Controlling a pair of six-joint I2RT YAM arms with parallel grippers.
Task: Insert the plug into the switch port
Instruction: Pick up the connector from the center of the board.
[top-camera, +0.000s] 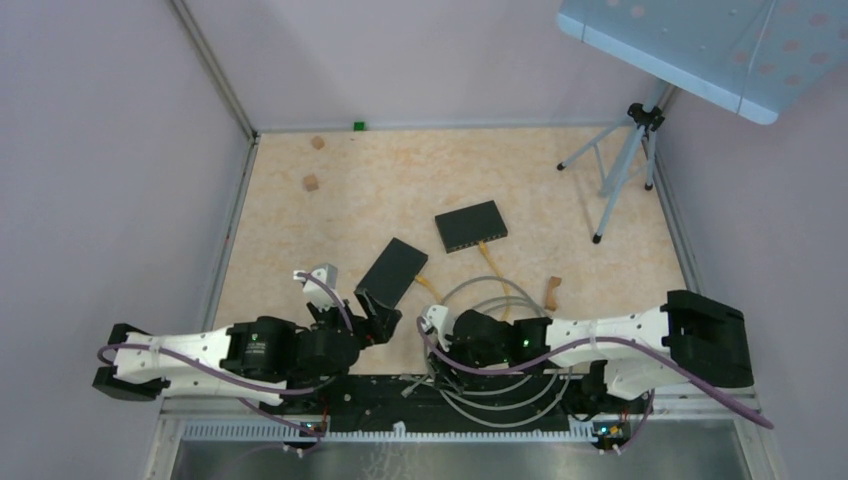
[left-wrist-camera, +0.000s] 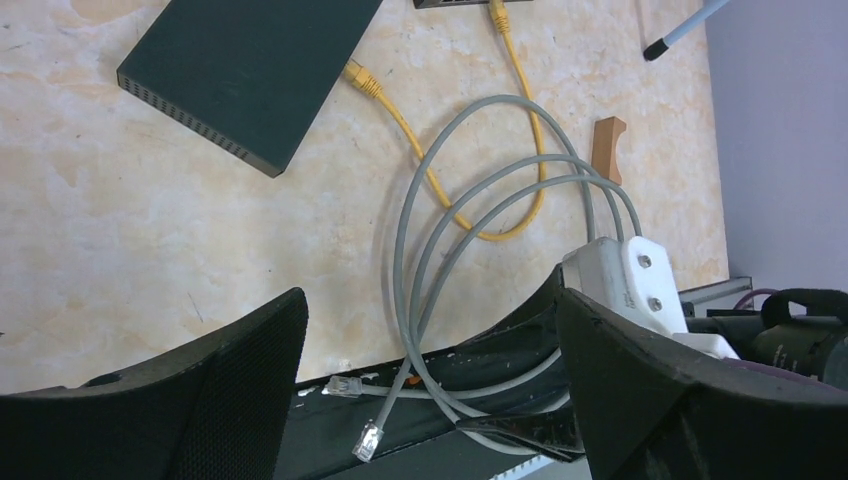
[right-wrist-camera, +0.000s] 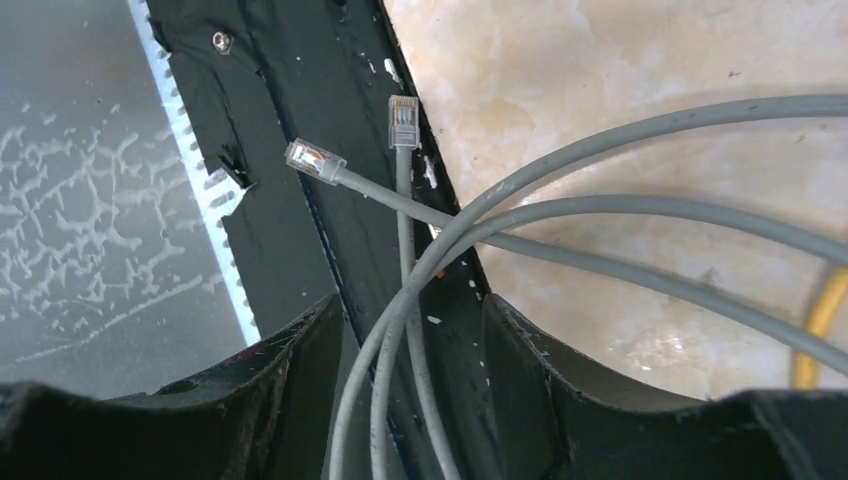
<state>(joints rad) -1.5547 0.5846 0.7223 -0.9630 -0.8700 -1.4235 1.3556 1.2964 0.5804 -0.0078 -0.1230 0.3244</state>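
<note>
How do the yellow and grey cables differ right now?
The yellow cable appears plugged in at both ends, into the near switch and the far switch; the grey cable has both plugs loose on the black strip. Yellow makes one U-bend; grey is coiled in several loops. Both are network-style leads lying on the table.

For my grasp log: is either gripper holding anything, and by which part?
Nothing is held: left gripper open; right gripper open, its fingers straddling the gray cable behind its plugs.
</note>
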